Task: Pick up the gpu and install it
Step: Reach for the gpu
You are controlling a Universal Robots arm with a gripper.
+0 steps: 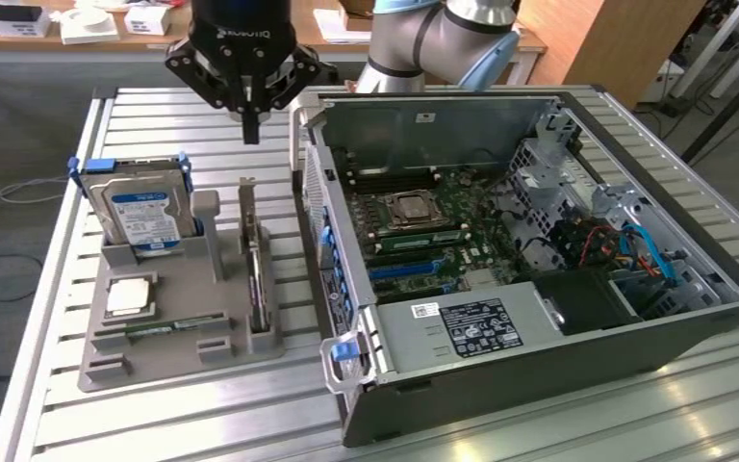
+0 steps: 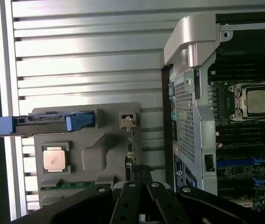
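End effector [image 1: 251, 133] shut, empty, above gpu [image 1: 255, 260].
Gpu upright in tray [image 1: 151, 361], between hard drive [image 1: 145, 214] and open computer case [image 1: 562, 351].

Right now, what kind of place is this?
Probably a robot lab or workshop for building computers: a robot arm hangs over a slatted metal table with an open computer case and a tray of parts.

Your exterior view looks down obliquely; your closer wrist view, straight down past the gripper [image 2: 139, 170]; both share the tray [image 1: 170, 361].
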